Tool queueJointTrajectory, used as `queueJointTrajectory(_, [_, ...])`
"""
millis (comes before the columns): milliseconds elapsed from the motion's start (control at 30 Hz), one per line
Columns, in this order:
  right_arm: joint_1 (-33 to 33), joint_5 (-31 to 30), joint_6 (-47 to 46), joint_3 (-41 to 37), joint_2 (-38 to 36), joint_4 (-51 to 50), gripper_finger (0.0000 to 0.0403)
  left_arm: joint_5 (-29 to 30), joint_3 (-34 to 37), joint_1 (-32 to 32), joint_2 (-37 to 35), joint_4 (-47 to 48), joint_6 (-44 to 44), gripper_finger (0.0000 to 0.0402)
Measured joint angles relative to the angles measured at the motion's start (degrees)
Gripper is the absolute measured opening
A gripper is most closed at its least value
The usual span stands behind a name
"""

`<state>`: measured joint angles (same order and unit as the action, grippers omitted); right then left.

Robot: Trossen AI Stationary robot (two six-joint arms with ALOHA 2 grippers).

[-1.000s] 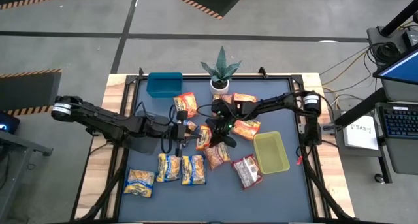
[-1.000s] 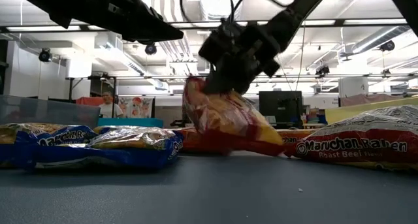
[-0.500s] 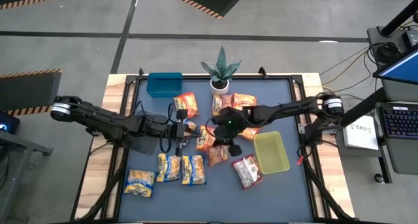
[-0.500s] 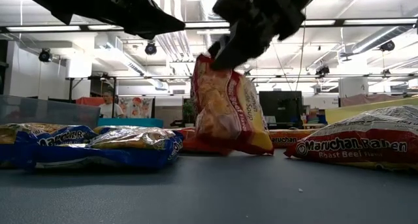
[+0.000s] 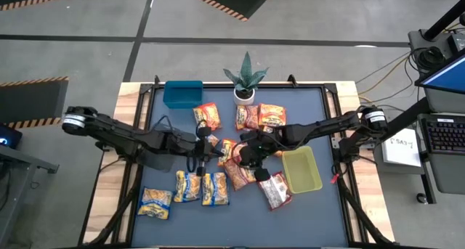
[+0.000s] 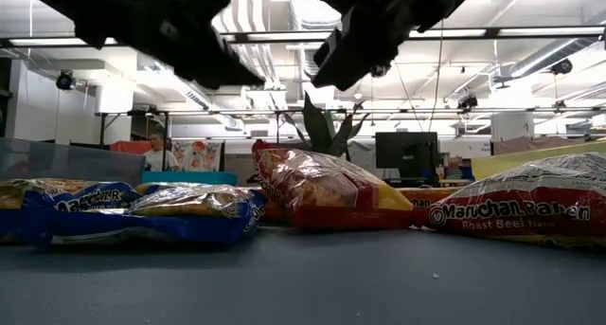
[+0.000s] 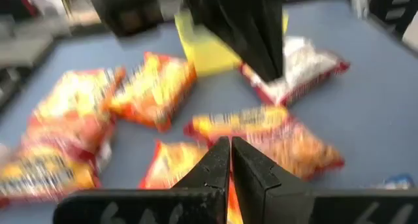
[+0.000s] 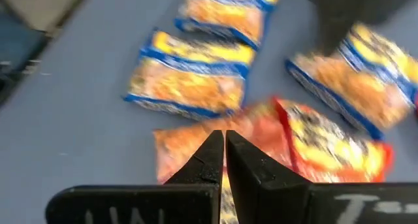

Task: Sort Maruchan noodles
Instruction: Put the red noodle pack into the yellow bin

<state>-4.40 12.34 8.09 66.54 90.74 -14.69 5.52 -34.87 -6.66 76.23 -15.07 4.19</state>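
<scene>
The Maruchan noodles lie scattered over the middle of the dark table. Three orange-red packets rest at the far side, near the potted plant. Three yellow-and-blue packets lie at the near left, two side by side and one closer to the corner. A red-and-white packet, lettered Roast Beef in the low view, lies just beside the yellow-green bin. One orange-red packet lies flat at the table's centre, free of both arms; in the high view it sits just below the two grippers.

The right gripper hangs above this central packet, its fingers pressed together and holding nothing; its wrist view looks past the closed fingertips onto orange-red and yellow-and-blue packets. The left gripper reaches in from the left, near the right one, its fingers likewise pressed together and empty. In the low view both arms appear as dark shapes overhead, clear of the packets. A blue bin stands at the far left corner of the table.
</scene>
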Motion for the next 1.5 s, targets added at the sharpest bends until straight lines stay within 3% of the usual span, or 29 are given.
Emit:
queueJointTrajectory(267, [1.3, -3.4, -7.1, -0.2, 0.1, -7.1, 0.0012, 0.0, 0.1, 0.0, 7.9, 1.6, -4.6, 0.0])
queueJointTrajectory(400, [1.8, -3.3, -8.8, -0.3, 0.2, -7.8, 0.0036, 0.4, -0.1, 0.0, 10.8, 1.4, -5.3, 0.0])
queueJointTrajectory(633, [3.7, -3.4, -11.5, -0.3, 0.1, -9.3, 0.0145, 1.0, -1.0, 0.0, 14.9, -3.9, -5.1, 0.0])
queueJointTrajectory(933, [5.6, -2.8, -7.2, -0.3, 0.1, -8.6, 0.0288, -0.5, -5.0, 0.0, 20.1, -5.7, -3.8, 0.0])
queueJointTrajectory(1167, [7.1, 4.5, -3.7, -0.5, 2.8, -5.0, 0.0338, -1.1, -6.5, 0.0, 20.5, -6.0, -1.9, 0.0])
queueJointTrajectory(1333, [8.4, 7.4, -0.6, -0.5, 5.8, -1.4, 0.0345, -1.2, -6.7, 0.0, 20.5, -6.0, -1.8, 0.0])
queueJointTrajectory(1500, [10.1, 15.4, 0.1, -0.5, 9.3, 3.4, 0.034, -2.0, -6.7, 0.0, 20.5, -7.4, -1.7, 0.0])
